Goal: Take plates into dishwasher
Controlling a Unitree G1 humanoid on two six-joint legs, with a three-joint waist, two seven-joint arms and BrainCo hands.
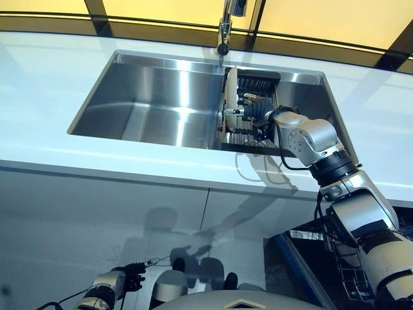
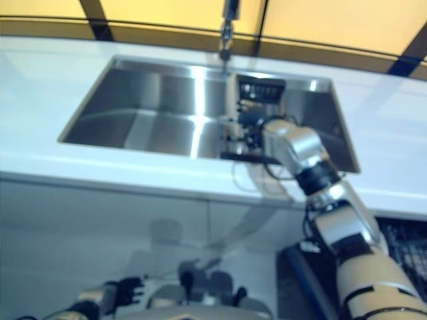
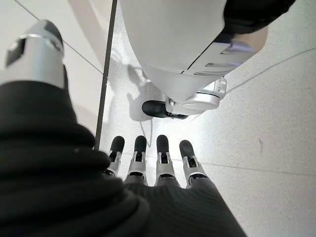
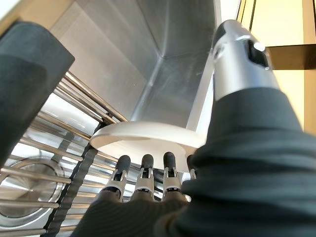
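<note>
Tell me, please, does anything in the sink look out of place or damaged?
Nothing stands out. One white plate stands on edge in the wire rack inside the steel sink, with the right hand at it. Nothing looks spilled or broken.

The right arm is stretched forward and bent at the elbow, with the right hand (image 1: 253, 111) out ahead, fingers (image 4: 144, 170) pretty much straight and the thumb (image 4: 237, 54) sticking out apart from them. The left hand (image 1: 129, 276) just hangs low by the body, fingers (image 3: 163, 153) straight and relaxed, holding nothing.
</note>
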